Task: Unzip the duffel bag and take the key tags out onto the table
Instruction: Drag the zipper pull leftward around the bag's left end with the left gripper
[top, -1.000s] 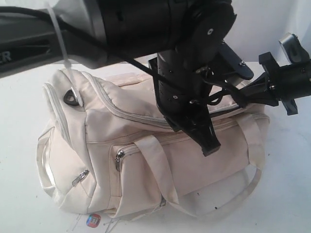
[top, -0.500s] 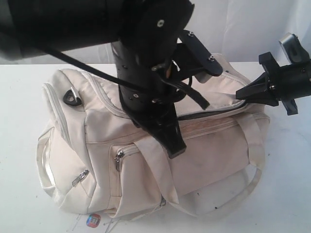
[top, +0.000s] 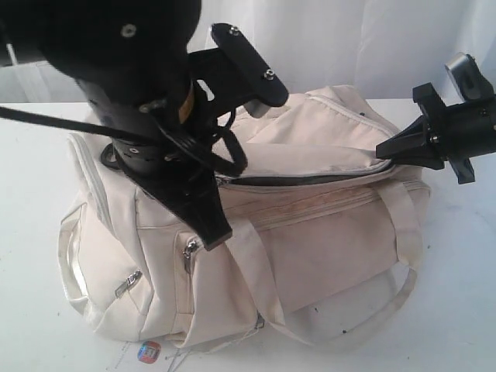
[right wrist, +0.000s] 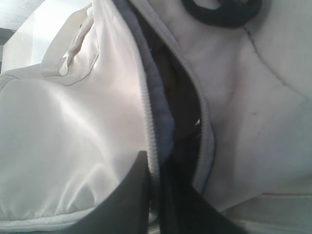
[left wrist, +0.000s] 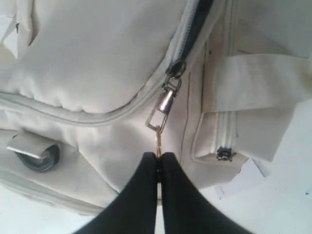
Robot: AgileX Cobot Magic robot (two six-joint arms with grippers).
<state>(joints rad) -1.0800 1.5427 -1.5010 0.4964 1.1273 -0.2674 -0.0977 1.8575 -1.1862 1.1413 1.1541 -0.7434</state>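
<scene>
In the exterior view the cream duffel bag (top: 325,240) is lying across the white table (top: 465,294), and one webbing handle (top: 256,271) is hanging down over its front. The top zipper (top: 310,179) is standing partly open, showing as a dark slit that is running from the middle of the bag toward its right end. The left gripper (top: 215,235) is pointing down at the front of the bag, near the left end of this slit. The right gripper (top: 383,150) is touching the bag at the right end of it. A small red-blue sticker (top: 149,352) is lying on the table at the lower edge of the bag. In the left wrist view the two fingers of the left gripper are pressing together and clamping a thin gold ring (left wrist: 158,141), which is hanging from the metal zipper pull (left wrist: 165,103). A strap clip (left wrist: 36,153) is showing on the bag to one side. In the right wrist view the fingers of the right gripper are closing on the edge of the bag beside the zipper teeth (right wrist: 148,126). The gap is showing grey lining (right wrist: 163,122) and a dark inside. It is too dark there to tell where the key tags are lying.
</scene>
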